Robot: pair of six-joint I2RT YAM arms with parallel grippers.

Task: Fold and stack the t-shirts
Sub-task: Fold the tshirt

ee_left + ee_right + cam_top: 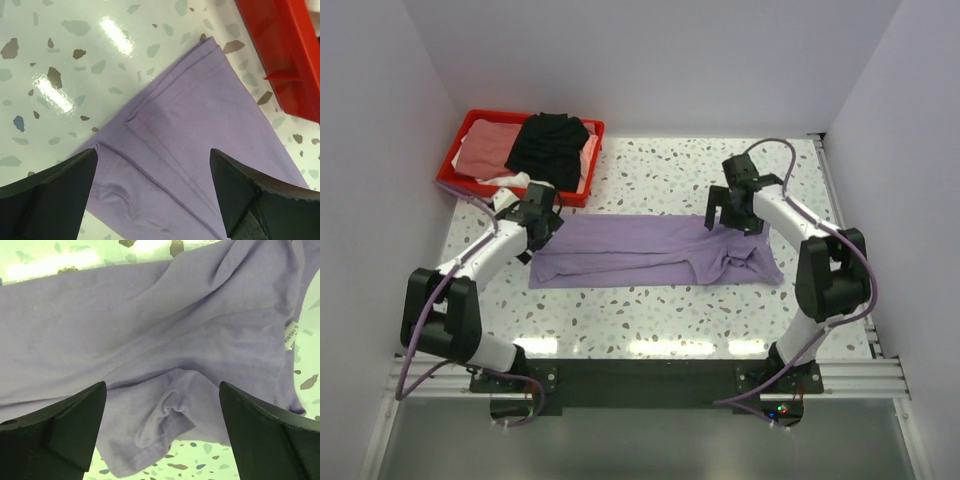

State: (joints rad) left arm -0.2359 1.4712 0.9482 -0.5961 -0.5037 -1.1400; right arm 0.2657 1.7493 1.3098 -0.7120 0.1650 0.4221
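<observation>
Speckled table (pixel 650 170) bears the shirt (pixel 640 250) as a long folded strip, with the left gripper (pixel 542 220) and right gripper (pixel 733 215) both spread apart above its ends; each should pinch every layer squarely to keep the fold even.

Bright overhead light glares off the glossy table (pixel 60 95); pictures sharp.

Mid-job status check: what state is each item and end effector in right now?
Purple t-shirt: folded into a long strip, flat on the table, right end rumpled.
Red bin: holds a heap of unfolded garments.
Left end effector: open, over the strip's left end.
Right end effector: open, over the rumpled right end.
</observation>
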